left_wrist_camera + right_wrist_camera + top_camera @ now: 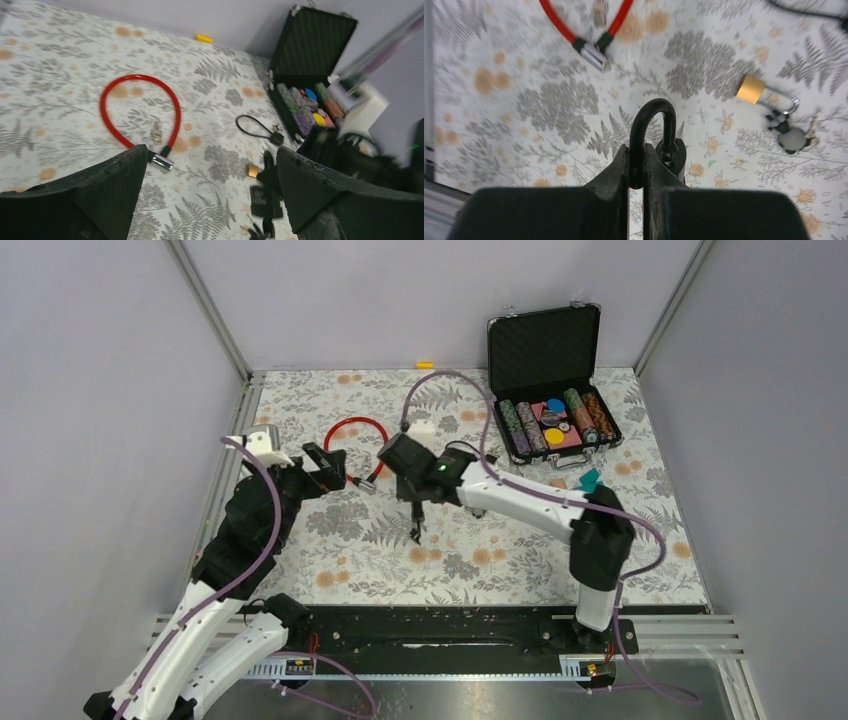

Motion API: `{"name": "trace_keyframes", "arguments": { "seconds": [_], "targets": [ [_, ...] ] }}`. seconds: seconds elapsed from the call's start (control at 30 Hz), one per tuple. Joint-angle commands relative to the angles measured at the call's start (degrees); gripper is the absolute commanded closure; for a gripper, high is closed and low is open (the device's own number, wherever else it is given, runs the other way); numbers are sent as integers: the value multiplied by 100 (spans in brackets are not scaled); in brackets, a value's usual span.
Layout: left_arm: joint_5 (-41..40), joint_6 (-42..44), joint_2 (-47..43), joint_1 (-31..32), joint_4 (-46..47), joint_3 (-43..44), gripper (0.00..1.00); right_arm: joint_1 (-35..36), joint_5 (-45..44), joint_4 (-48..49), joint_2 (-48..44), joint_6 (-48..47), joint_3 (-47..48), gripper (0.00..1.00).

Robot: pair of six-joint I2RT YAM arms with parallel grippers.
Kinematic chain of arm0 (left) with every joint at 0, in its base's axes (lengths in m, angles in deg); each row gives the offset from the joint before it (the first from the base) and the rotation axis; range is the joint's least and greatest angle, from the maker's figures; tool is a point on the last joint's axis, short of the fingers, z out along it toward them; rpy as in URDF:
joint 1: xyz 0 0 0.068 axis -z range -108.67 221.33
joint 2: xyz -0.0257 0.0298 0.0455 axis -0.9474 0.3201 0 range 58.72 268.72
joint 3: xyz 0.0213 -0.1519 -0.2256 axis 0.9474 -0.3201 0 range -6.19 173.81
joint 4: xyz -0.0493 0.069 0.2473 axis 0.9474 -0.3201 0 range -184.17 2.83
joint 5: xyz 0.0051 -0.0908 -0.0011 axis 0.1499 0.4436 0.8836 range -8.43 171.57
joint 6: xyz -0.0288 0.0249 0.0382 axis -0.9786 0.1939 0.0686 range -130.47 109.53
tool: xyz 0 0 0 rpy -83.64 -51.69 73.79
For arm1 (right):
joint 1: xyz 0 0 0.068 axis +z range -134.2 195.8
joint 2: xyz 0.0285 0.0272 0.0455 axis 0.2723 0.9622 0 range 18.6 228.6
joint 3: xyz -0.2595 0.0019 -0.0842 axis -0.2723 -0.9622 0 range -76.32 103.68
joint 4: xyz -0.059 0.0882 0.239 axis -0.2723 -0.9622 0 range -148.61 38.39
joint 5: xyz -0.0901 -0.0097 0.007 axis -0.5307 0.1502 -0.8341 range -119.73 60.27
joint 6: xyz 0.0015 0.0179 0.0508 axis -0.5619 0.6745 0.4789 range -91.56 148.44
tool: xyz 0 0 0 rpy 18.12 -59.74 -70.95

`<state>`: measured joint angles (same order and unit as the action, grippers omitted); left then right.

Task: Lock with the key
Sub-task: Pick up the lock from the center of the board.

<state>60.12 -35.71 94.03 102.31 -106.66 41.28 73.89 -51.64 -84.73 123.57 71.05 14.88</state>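
The left arm stretches forward and inward with the left gripper (335,468) spread wide, while the right arm folds across the centre, its right gripper (417,530) pointing down, fingers pinched on a black padlock (653,103).

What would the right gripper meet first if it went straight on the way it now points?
Probably the tablecloth: the right gripper, shut on the black padlock, points at bare cloth short of the red cable lock. Depth unclear.
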Motion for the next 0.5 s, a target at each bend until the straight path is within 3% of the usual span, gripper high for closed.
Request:
{"name": "trace_keyframes", "arguments": {
  "seconds": [0.0, 0.23, 0.47],
  "targets": [
    [1203, -132, 383, -5, 1053, -135, 1, -273, -576, 349, -922, -137, 245, 100],
    [3416, 184, 1564, 7, 2520, 52, 1, -721, -372, 429, -1410, 37, 644, 100],
    [3922, 733, 2461, 294, 3160, 599, 1, -878, -514, 440, -1572, 57, 1286, 100]
  ]
}}
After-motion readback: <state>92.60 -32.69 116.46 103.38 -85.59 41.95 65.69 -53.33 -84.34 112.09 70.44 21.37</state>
